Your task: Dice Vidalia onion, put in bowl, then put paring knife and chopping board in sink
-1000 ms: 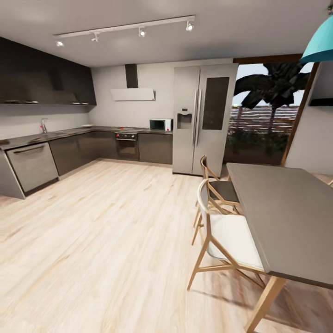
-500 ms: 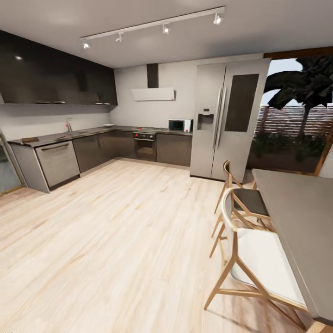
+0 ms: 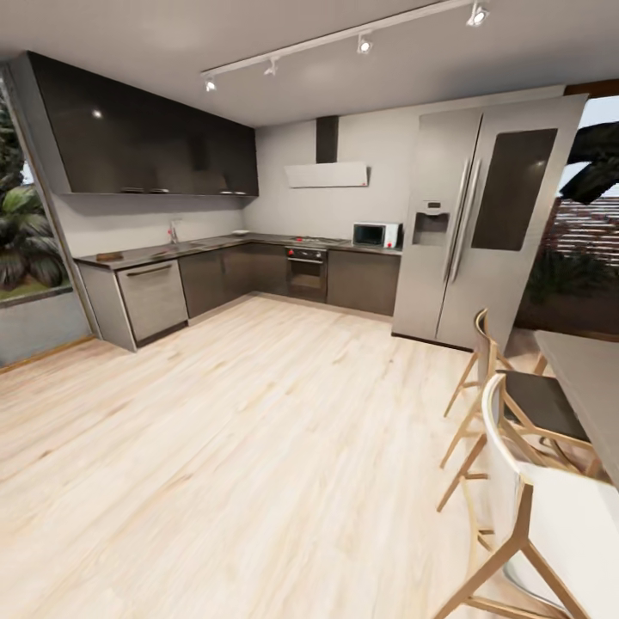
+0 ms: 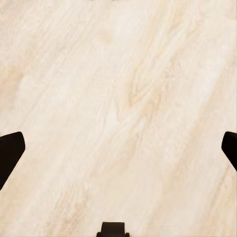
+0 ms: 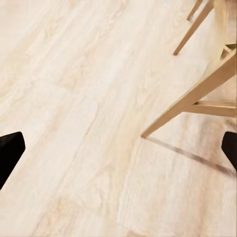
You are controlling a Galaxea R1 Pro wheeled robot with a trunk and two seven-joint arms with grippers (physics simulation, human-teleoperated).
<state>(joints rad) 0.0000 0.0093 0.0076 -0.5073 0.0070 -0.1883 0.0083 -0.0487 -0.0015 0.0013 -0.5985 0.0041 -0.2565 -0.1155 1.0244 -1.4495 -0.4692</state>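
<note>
The kitchen lies ahead across a wood-plank floor. Its dark grey countertop (image 3: 215,244) runs along the left and back walls under glossy black upper cabinets (image 3: 146,137). A tap (image 3: 174,232) marks the sink, whose inside is hidden, and the Vidalia onion with it. A small brown flat shape, the chopping board (image 3: 109,255), lies near the countertop's left end. A small white shape, the bowl (image 3: 240,232), sits further along. The paring knife is too small to make out. My left gripper (image 4: 118,150) and right gripper (image 5: 118,150) are both open over bare floor, holding nothing.
Wooden chairs (image 3: 516,430) and a grey table's edge (image 3: 593,378) stand close at the right; chair legs (image 5: 197,94) are near the right gripper. A steel fridge (image 3: 481,223), oven (image 3: 308,271), microwave (image 3: 376,234) and dishwasher (image 3: 153,297) line the walls. Open floor stretches ahead.
The whole head view has swung: the kitchen units have shifted right in the picture and look nearer, the table has slid mostly out at the right, and a window with plants has appeared at the left.
</note>
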